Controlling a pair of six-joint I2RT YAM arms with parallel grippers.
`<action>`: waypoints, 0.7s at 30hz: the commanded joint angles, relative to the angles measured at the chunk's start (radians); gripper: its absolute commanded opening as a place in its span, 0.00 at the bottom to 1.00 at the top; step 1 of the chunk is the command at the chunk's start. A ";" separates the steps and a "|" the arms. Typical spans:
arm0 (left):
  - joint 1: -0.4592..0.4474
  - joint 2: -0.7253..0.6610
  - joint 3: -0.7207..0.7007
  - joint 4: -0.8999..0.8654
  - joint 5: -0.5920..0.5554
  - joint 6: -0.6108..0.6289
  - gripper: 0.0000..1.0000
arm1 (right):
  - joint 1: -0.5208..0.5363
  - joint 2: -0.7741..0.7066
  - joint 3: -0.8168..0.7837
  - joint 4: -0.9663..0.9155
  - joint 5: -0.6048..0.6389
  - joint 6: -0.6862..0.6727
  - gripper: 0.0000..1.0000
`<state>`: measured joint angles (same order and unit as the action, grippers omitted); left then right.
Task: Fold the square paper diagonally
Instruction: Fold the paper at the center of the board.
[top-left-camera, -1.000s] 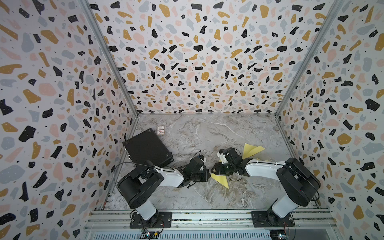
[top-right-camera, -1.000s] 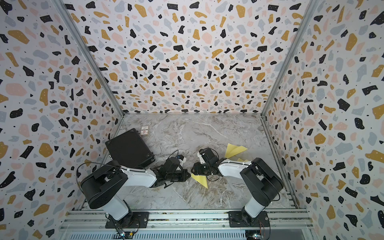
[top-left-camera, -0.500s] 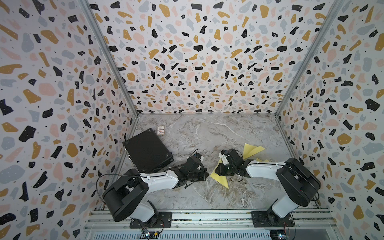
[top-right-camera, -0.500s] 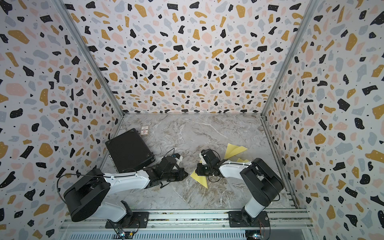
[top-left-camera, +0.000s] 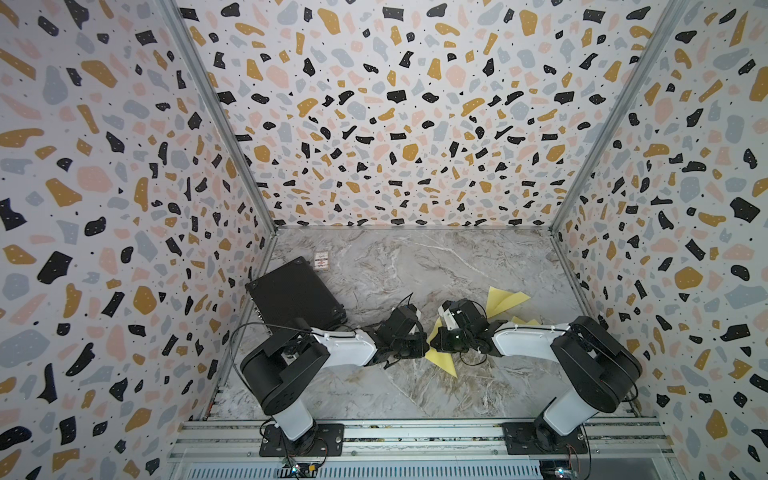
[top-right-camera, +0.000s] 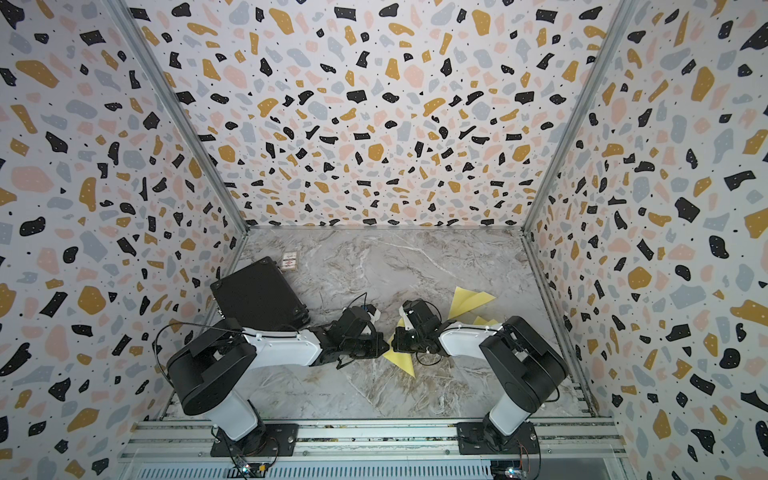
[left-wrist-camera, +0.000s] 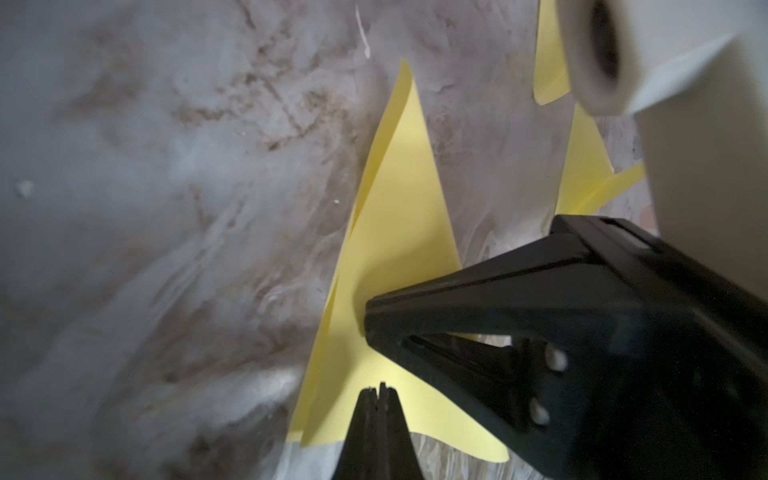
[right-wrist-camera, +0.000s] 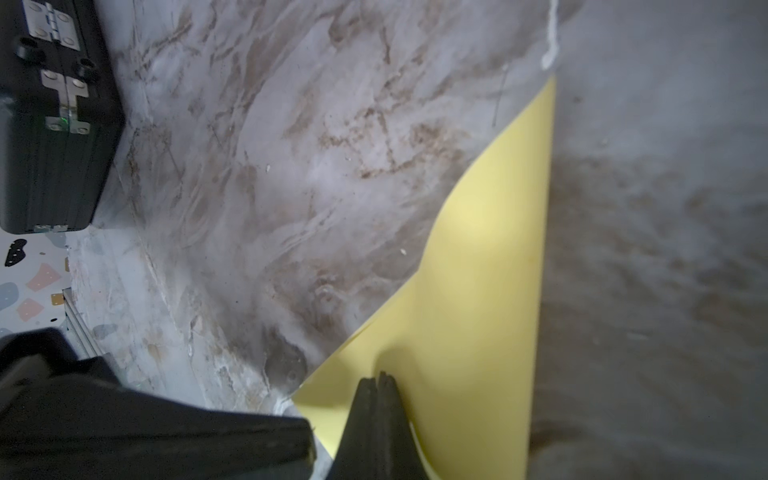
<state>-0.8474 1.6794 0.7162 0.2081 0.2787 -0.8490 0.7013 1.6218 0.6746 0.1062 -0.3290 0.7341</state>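
The yellow square paper (top-left-camera: 444, 360) (top-right-camera: 402, 360) lies on the marble table, part folded into a triangle with its upper flap bulging. It shows in the left wrist view (left-wrist-camera: 399, 208) and the right wrist view (right-wrist-camera: 478, 270). My left gripper (top-left-camera: 423, 348) (left-wrist-camera: 378, 388) is shut, with its tips at the paper's near edge. From the opposite side, my right gripper (top-left-camera: 434, 340) (right-wrist-camera: 379, 378) is shut too, its tips resting on the flap. The two grippers nearly touch. I see nothing pinched between either pair of jaws.
A black case (top-left-camera: 295, 297) (right-wrist-camera: 50, 124) lies at the left behind my left arm. Two folded yellow papers (top-left-camera: 505, 300) (top-left-camera: 525, 322) lie at the right, behind my right arm. A small card (top-left-camera: 322, 262) sits near the back left.
The right gripper's jaws have closed over the paper. The left gripper has shifted right, up to the paper's edge. The paper itself has stayed in place.
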 joint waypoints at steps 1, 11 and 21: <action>-0.004 0.028 0.006 0.013 -0.018 0.017 0.00 | 0.004 0.005 -0.035 -0.115 0.019 0.002 0.00; -0.008 0.049 -0.054 -0.066 -0.109 -0.007 0.00 | 0.003 -0.035 0.016 -0.200 0.071 0.002 0.00; -0.010 0.108 -0.077 -0.086 -0.176 -0.019 0.00 | -0.051 -0.056 0.010 -0.228 0.071 0.006 0.00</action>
<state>-0.8604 1.7142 0.6876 0.2832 0.1982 -0.8646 0.6720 1.5902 0.7055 -0.0372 -0.2958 0.7368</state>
